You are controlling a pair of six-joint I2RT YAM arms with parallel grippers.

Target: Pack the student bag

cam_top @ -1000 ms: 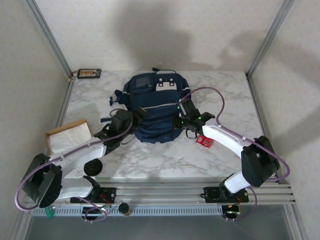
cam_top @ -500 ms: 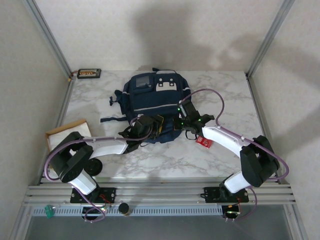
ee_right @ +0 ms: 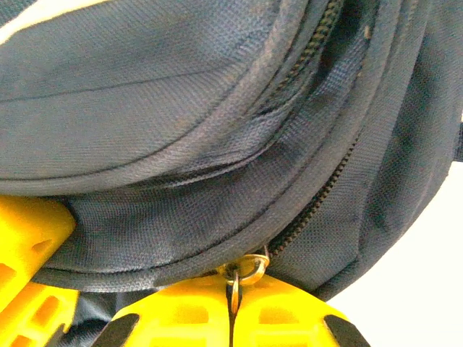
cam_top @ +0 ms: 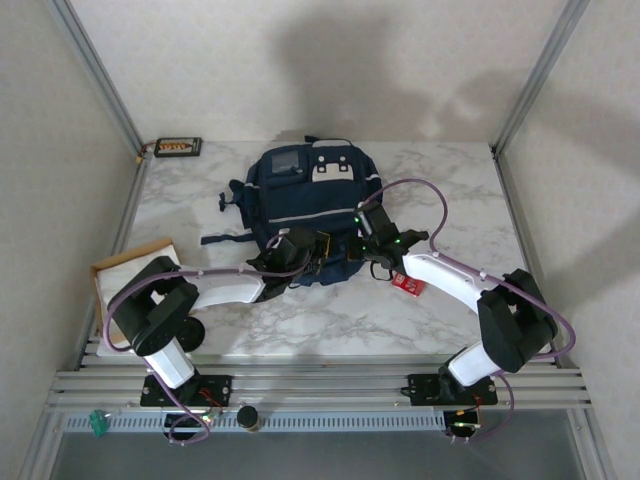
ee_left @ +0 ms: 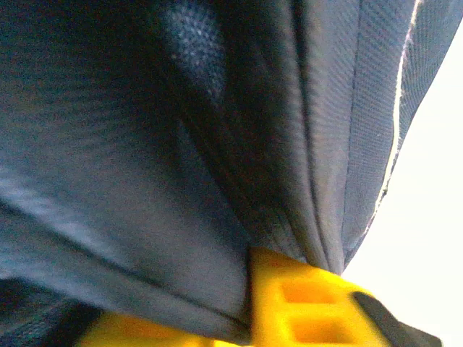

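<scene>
Navy-blue fabric backpack lies directly ahead of both our grippers, long axis pointing away; right gripper pinches its metal zipper ring, left gripper touches the hem, grip we cannot tell.

The student bag is navy blue, with white and grey patches toward 12 o'clock and one pale stripe. The tabletop is white, grey-veined marble. The packet at 4 o'clock is red.
</scene>
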